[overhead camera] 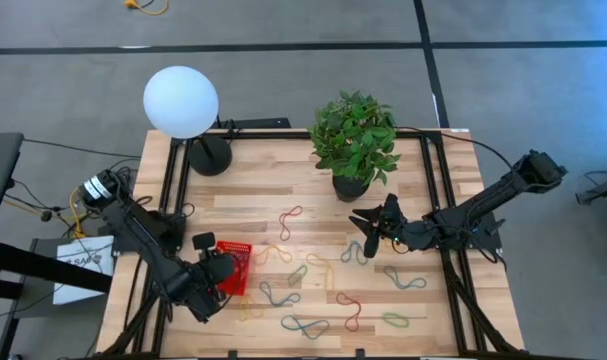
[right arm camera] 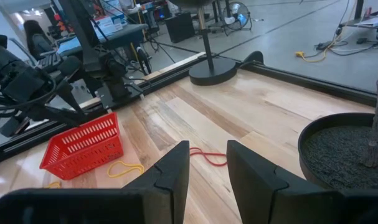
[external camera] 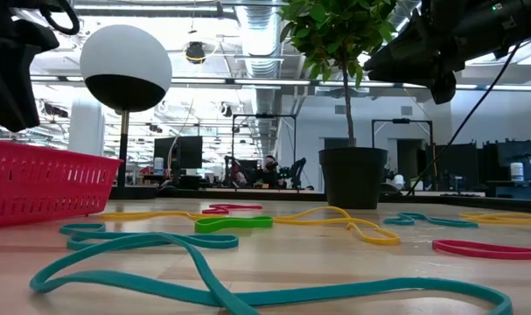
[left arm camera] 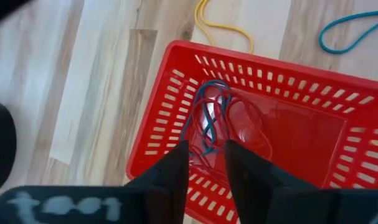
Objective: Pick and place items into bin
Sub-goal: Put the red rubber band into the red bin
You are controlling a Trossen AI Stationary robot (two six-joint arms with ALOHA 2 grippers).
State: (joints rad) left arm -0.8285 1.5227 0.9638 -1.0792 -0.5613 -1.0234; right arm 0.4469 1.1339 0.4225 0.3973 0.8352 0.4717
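Note:
The red mesh basket [overhead camera: 239, 270] [left arm camera: 288, 124] [right arm camera: 83, 149] sits near the table's left side. My left gripper [overhead camera: 221, 268] [left arm camera: 207, 165] hovers over it, open, fingers pointing down. A blue band [left arm camera: 204, 115] and a red band [left arm camera: 238, 121] lie tangled on the basket floor below the fingertips. My right gripper [overhead camera: 368, 228] [right arm camera: 207, 165] is open and holds nothing. It hangs above the table beside the plant pot, pointing toward the left edge. Loose bands lie flat on the wood: red [overhead camera: 288, 220], yellow [overhead camera: 273, 255], green [overhead camera: 298, 273], teal [overhead camera: 305, 325].
A potted plant [overhead camera: 353, 150] stands at the far middle, close to my right gripper. A white globe lamp [overhead camera: 181, 100] stands at the far left. More bands [overhead camera: 408, 280] [overhead camera: 348, 305] are scattered over the near right. A black frame rail [overhead camera: 438, 200] runs along the table's sides.

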